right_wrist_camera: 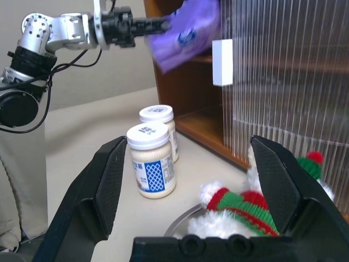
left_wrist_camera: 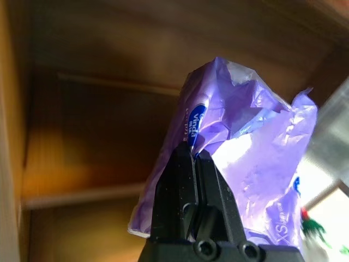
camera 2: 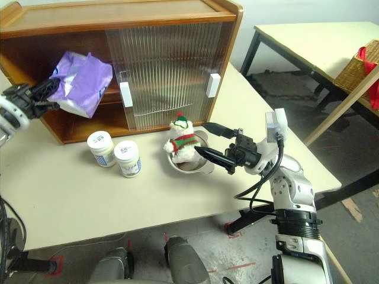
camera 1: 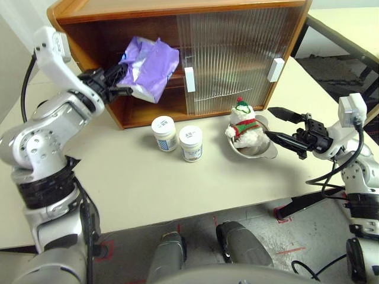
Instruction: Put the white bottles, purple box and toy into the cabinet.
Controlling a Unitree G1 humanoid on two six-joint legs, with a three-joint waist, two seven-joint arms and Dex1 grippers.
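Observation:
My left gripper (camera 1: 122,78) is shut on the purple box (camera 1: 149,67), holding it in the air at the open left side of the cabinet (camera 1: 177,18), level with the inner shelf. Two white bottles (camera 1: 164,133) (camera 1: 190,142) stand side by side on the table in front of the cabinet. The toy (camera 1: 243,124), a plush snowman, sits in a steel bowl (camera 1: 260,152) to their right. My right gripper (camera 1: 278,124) is open, hovering just right of the toy with nothing between its fingers.
The cabinet's ribbed sliding doors (camera 1: 237,53) cover its middle and right, with white handles (camera 1: 189,79) (camera 1: 275,69). The cream table (camera 1: 148,189) has free room in front of the bottles. A second table (camera 2: 320,41) with a wicker basket (camera 2: 358,68) stands to the right.

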